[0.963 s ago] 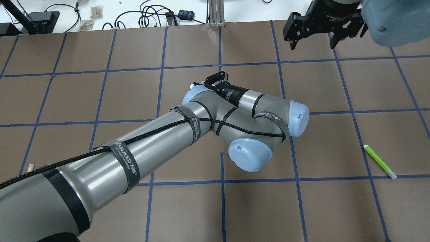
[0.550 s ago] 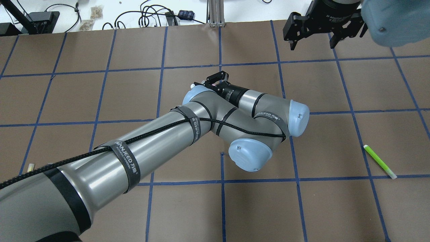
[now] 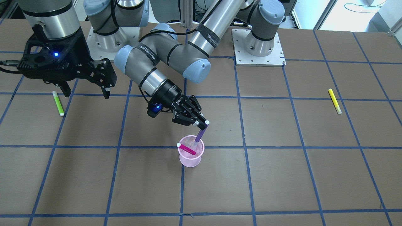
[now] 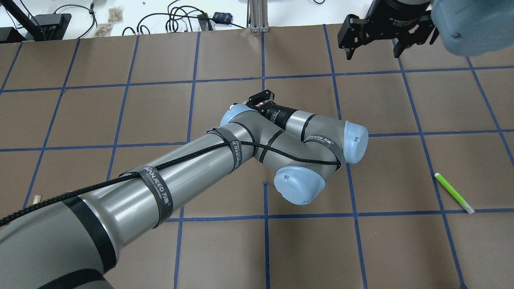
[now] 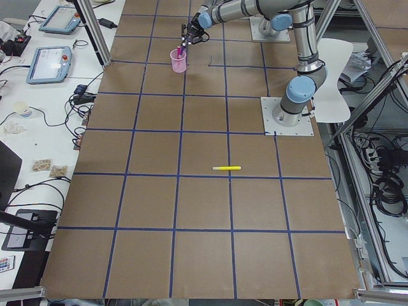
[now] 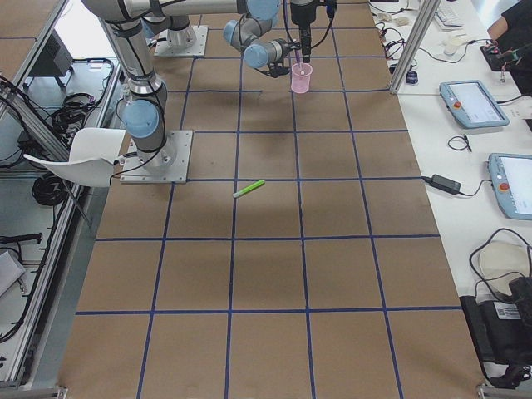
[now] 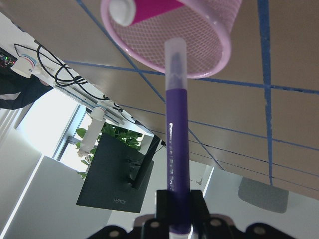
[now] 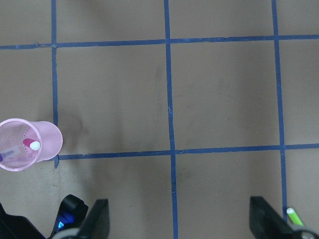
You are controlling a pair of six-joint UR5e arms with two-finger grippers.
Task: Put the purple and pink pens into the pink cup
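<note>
Facing view: left pincer [image 3: 204, 125] clamped on the purple pen [image 3: 200, 134] at its top end. The pen slants down from the pincer, its lower tip inside the pink cup [image 3: 190, 160]. The pink pen [image 3: 187, 150] already leans inside. Right pincer [image 3: 87, 91] apart, empty, well off.
Overhead view: left arm hides cup and pens.
Side views: cup upright on the tabletop [image 5: 191, 255]; finer detail too small.
Left wrist view: the pen's long axis runs straight from pincer to cup mouth; letting go looks like the next move.
Right wrist view: cup holds pink pen, white end up.
</note>
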